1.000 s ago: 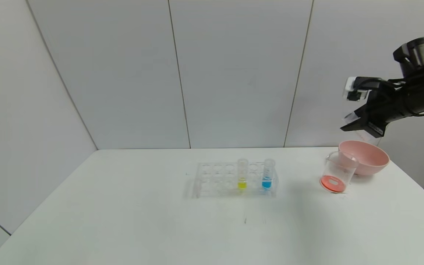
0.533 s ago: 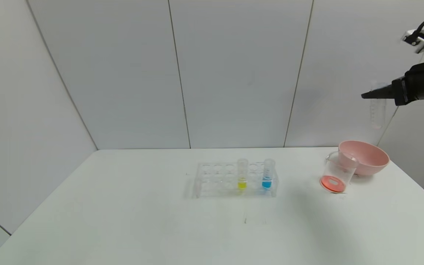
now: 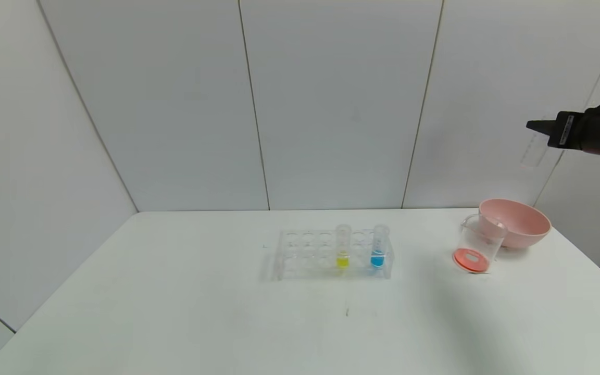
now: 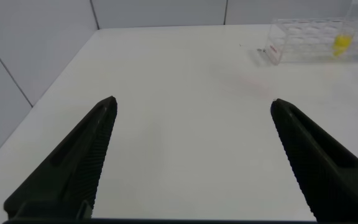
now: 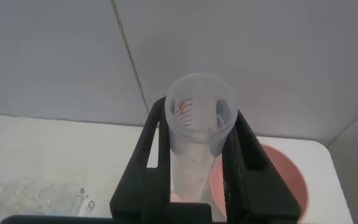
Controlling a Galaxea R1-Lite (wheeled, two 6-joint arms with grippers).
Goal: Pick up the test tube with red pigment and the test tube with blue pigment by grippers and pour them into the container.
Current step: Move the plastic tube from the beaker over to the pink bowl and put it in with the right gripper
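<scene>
Now right gripper (image 5: 194, 146) high above pink bowl (image 3: 514, 223), fingers clamped on emptied red-pigment test tube (image 5: 197, 137). Blue-pigment tube (image 3: 378, 246) in rack (image 3: 300, 255); beaker (image 3: 476, 244) holds red. Left gripper (image 4: 191, 155) fingers apart, low over worktop (image 3: 227, 312).

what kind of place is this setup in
Probably a mock chemistry bench in a robot test booth: a clear tube rack with coloured liquids, a glass beaker, and plain white wall panels around a white table.

Head view: high, facing forward and down over the counter (image 3: 175, 312). Left wrist view: low, close to the counter, sharing the tube rack (image 4: 303, 46) at 2 o'clock. Right wrist view: raised, sharing the pink bowl (image 5: 284, 180).
</scene>
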